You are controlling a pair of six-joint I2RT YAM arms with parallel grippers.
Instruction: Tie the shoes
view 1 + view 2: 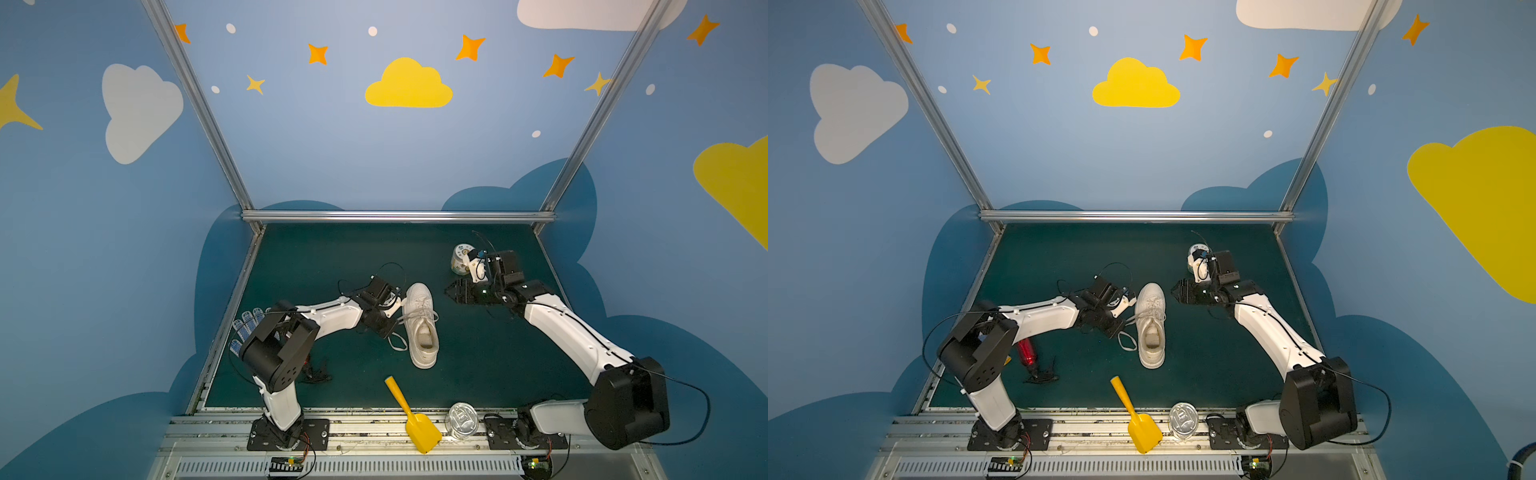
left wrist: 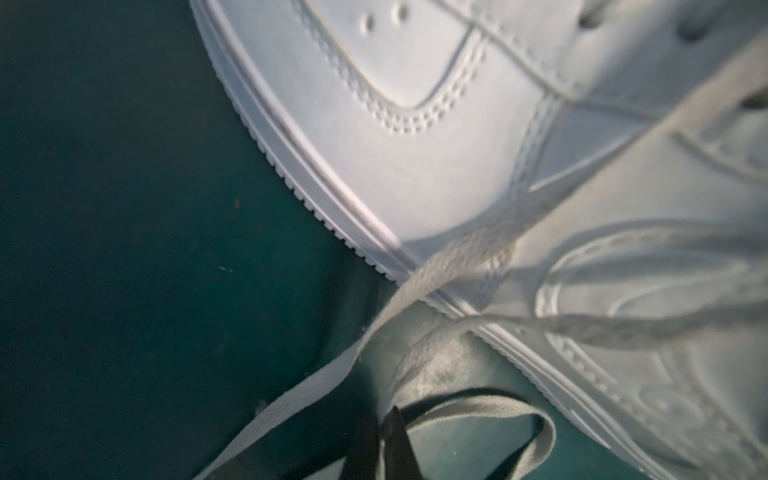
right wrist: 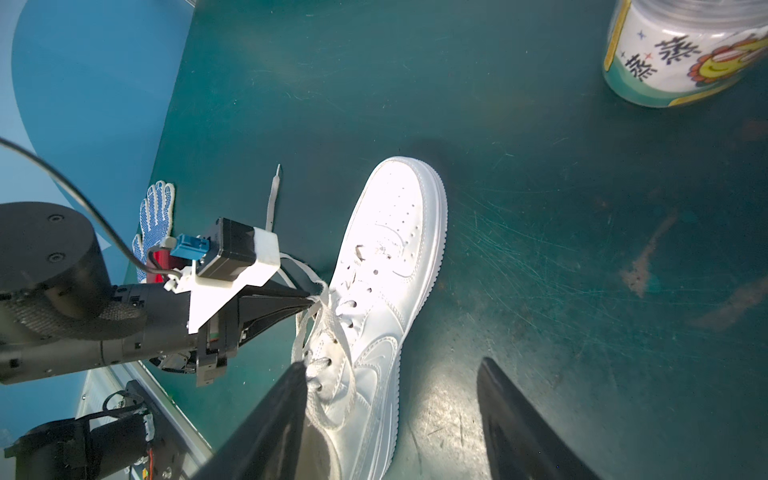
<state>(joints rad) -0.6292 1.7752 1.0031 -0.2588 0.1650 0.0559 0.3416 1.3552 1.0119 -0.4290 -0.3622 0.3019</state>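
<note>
On the scuffed dark-green mat (image 1: 324, 257), near its middle, stands the white sneaker (image 1: 422, 324): smooth stitched leather over a thick ribbed sole. The right gripper (image 1: 451, 291) hovers near its toe, tapered black jaws spread, empty. The left gripper (image 3: 311, 297) pinches a flat woven lace (image 2: 419, 278) beside the sneaker.

Bare worktop (image 1: 332, 257) lies open behind the sneaker (image 1: 422, 328) and in the gap between it and the right claw (image 1: 449, 292). The left claw (image 3: 311, 297) and slack laces (image 1: 397, 343) block the sneaker's side toward the left arm. A jar (image 1: 460, 259) stands just behind the right claw. A yellow scoop (image 1: 415, 419) and tin (image 1: 461, 419) line the front edge; a glove (image 1: 245, 328) lies under the left arm.
</note>
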